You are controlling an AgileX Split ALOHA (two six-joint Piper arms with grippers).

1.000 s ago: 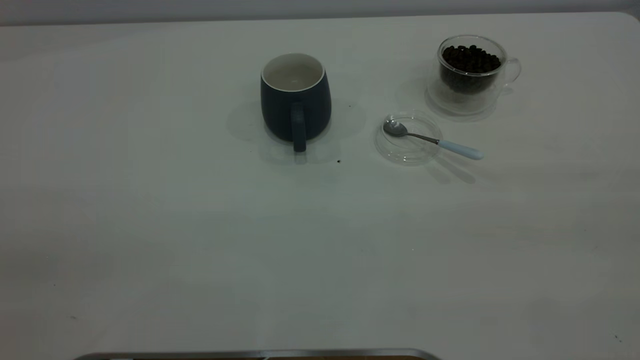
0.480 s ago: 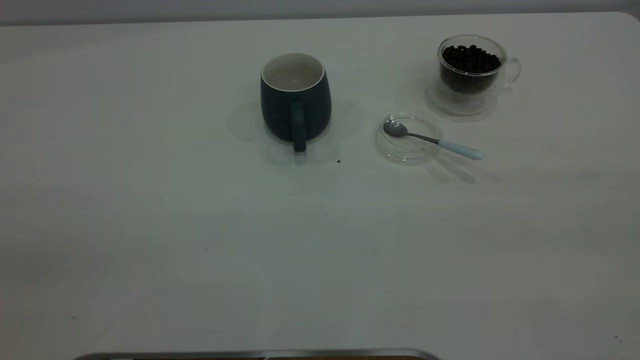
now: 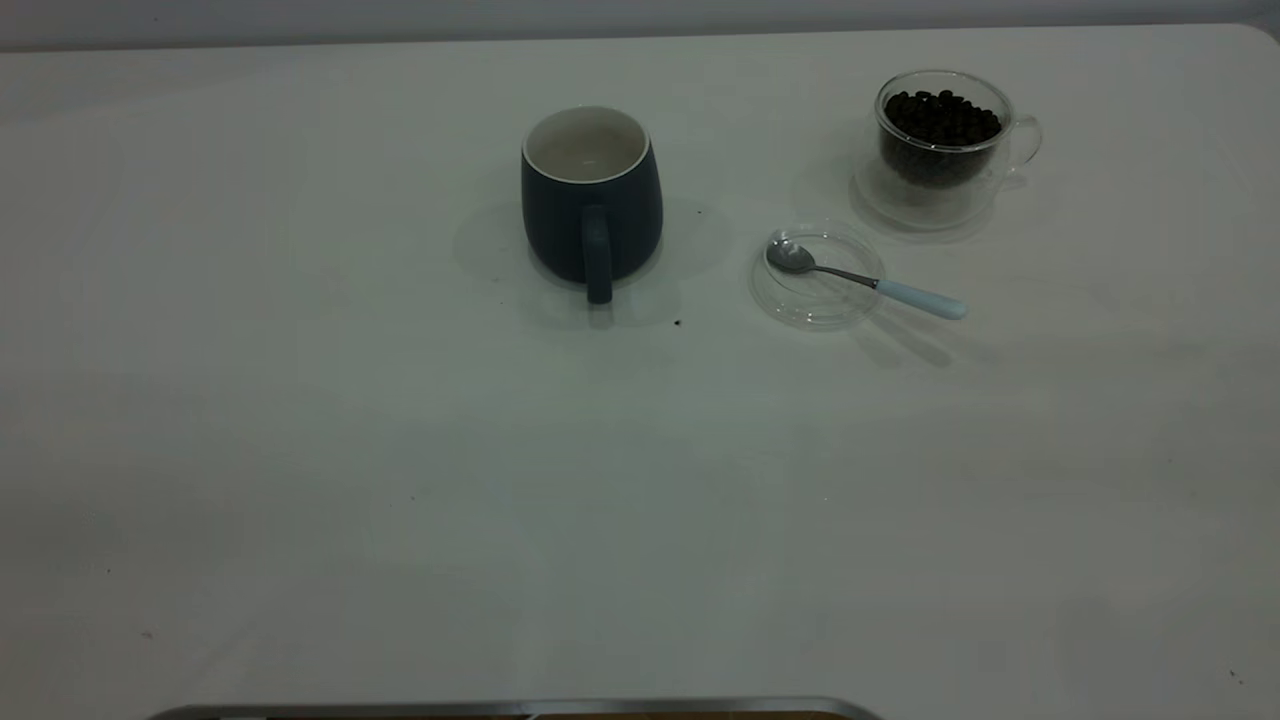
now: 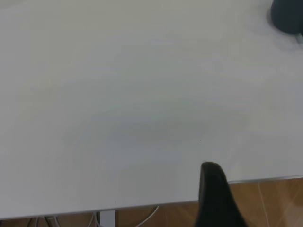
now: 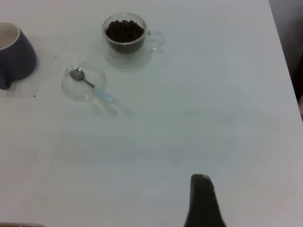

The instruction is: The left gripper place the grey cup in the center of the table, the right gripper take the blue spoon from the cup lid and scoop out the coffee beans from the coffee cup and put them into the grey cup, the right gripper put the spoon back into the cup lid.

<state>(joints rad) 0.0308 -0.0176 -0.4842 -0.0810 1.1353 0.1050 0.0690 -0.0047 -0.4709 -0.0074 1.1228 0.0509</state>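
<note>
grey cup [image 3: 591, 200]: upright, mid-table, inside looks bare
blue spoon [image 3: 865, 281]: laid in cup lid [image 3: 816, 277]
coffee cup [image 3: 940, 140]: beans held
jaws: spread cannot be told, nothing held
stage: ambiguous, early or finished

Standing upright toward the far middle of the table [image 3: 300, 450]: the grey cup [image 3: 591, 195], handle facing the near edge. Lying well to its right, apart from it: the cup lid [image 3: 817, 276], resting flat on the table. Resting in the lid: the spoon [image 3: 860, 280], bowl inside, handle sticking out over the rim toward the right. Sitting behind and to the right of the lid, near the far right corner: the coffee cup [image 3: 943, 145], holding the coffee beans [image 3: 940, 118], handle pointing right.
</note>
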